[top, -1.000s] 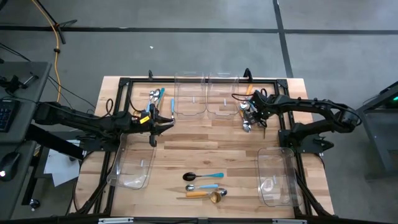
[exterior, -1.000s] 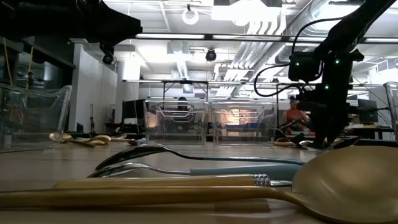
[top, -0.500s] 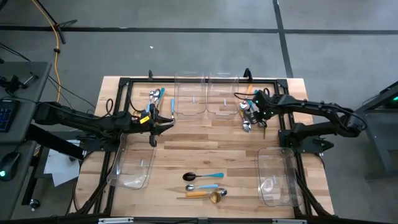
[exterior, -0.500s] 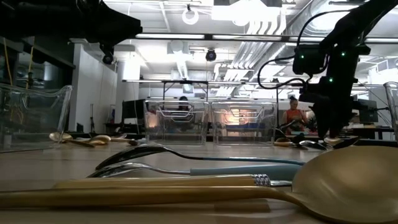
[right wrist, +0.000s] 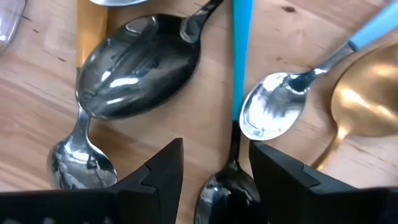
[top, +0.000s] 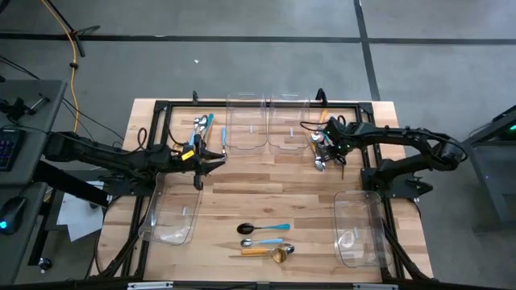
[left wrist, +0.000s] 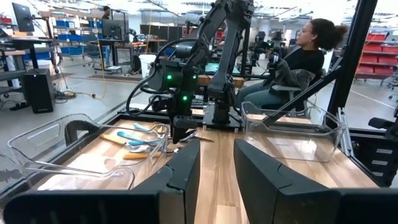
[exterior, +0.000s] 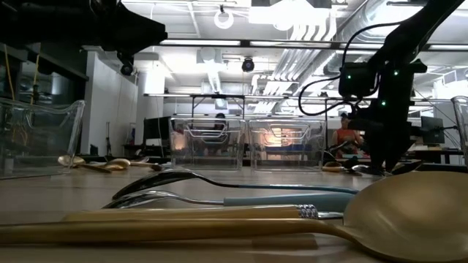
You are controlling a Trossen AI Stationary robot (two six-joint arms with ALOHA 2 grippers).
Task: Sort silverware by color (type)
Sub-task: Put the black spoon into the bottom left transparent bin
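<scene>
The silverware lies in three groups: a pile (top: 200,127) at the far left, a pile (top: 322,151) at the far right and a few pieces (top: 266,240) near the front centre. My right gripper (top: 326,157) points down over the right pile, open. In its wrist view its fingers (right wrist: 214,148) stand on either side of the neck of a dark spoon with a blue handle (right wrist: 235,138). Around it lie a large shiny spoon head (right wrist: 140,65), a silver spoon with a light-blue handle (right wrist: 273,112) and a gold spoon (right wrist: 367,99). My left gripper (top: 216,159) hovers level, open and empty (left wrist: 216,149).
Two clear bins (top: 246,121) (top: 289,121) stand at the far centre. One clear bin (top: 171,213) lies near the left front and another (top: 359,229) near the right front. A person (left wrist: 298,59) sits beyond the table's right side.
</scene>
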